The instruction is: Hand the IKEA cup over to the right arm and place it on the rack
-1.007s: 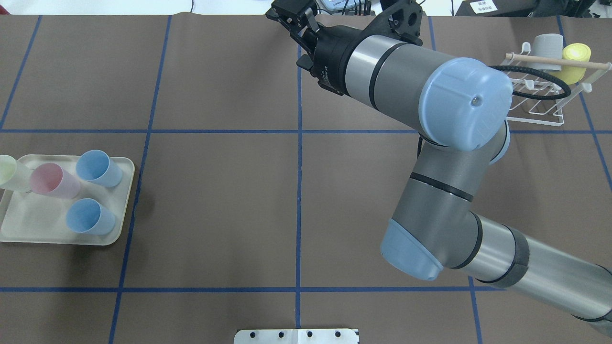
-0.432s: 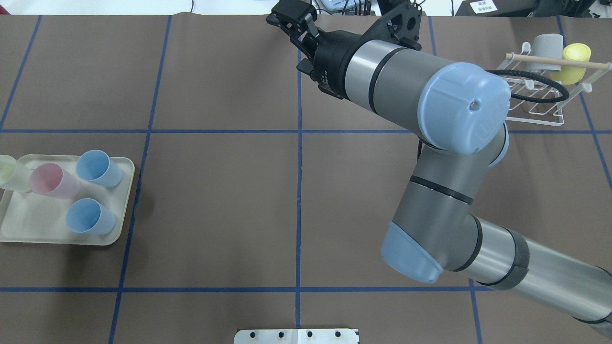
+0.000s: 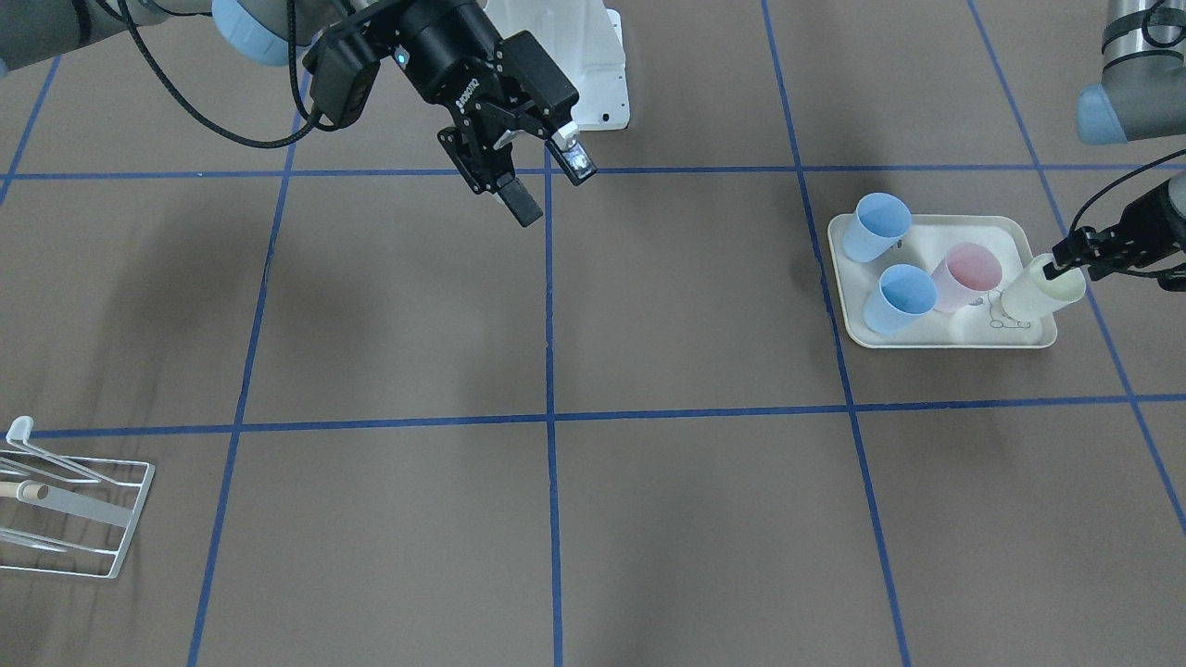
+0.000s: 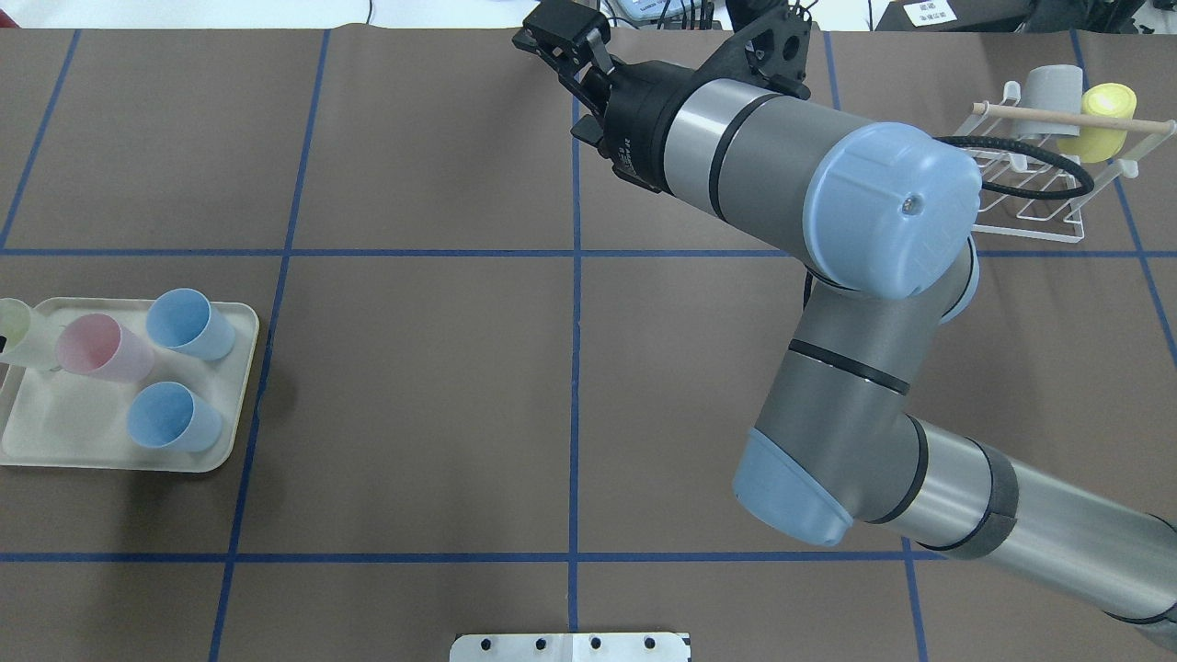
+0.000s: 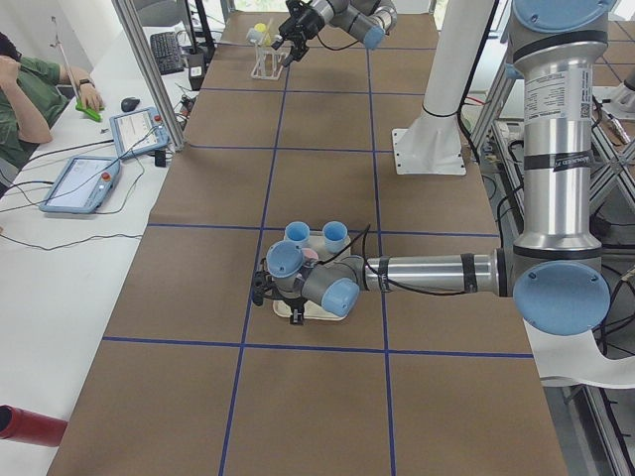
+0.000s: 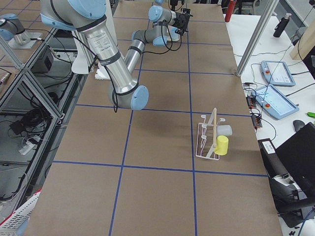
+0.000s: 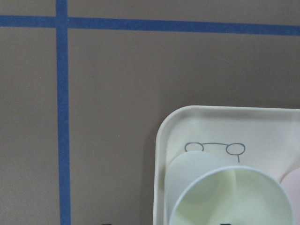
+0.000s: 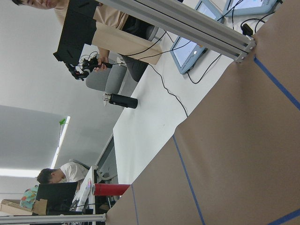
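A pale green IKEA cup [image 3: 1038, 293] leans tilted over the cream tray [image 3: 936, 339], and my left gripper [image 3: 1064, 265] is starting to close on its rim. The left wrist view looks into the cup's mouth [image 7: 232, 199] from close range. In the overhead view only part of that cup [image 4: 18, 331] shows at the left edge. My right gripper [image 3: 548, 185] hangs open and empty above the table's middle line, near the robot's side; it also shows in the overhead view [image 4: 565, 39]. The white wire rack [image 4: 1034, 188] stands far right.
Two blue cups [image 3: 880, 227] [image 3: 903, 296] and a pink cup [image 3: 968, 276] stand on the tray. On the rack sit a grey cup [image 4: 1053, 90] and a yellow cup [image 4: 1102, 119]. A person [image 5: 25, 94] sits by tablets beyond the table's far edge.
The pale green cup has stayed in place while my left gripper has come down to it. My right arm's wrist has shifted slightly; its gripper stays open.
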### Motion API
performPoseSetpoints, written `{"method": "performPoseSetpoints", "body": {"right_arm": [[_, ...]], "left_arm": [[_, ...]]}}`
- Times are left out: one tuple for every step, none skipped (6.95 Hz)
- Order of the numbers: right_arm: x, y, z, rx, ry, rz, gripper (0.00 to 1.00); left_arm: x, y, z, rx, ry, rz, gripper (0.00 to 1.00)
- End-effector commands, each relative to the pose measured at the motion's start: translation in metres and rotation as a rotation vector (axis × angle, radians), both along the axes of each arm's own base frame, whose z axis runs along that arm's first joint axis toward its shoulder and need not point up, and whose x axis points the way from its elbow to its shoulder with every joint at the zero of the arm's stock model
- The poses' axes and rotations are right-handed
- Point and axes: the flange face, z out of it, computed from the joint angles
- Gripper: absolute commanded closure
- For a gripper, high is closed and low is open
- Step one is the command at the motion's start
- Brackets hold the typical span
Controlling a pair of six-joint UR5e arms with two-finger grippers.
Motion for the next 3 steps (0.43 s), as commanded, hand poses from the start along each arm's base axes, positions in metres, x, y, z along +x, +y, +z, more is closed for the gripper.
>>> {"method": "performPoseSetpoints", "body": {"right_arm": [[-0.001,0.000,0.001,-0.001,0.002,-0.001,0.00],[-0.002,0.000,0.003,-0.001,0.006,-0.002,0.00],[-0.001,0.001,0.002,-0.002,0.003,-0.002,0.00]], "left_arm": [[0.002,-0.004,-0.002,0.000,0.000,0.001,0.78],[0.003,-0.005,-0.006,-0.047,0.005,-0.042,1.00],[0.001,-0.005,-0.019,-0.082,0.015,-0.088,1.00]]}}
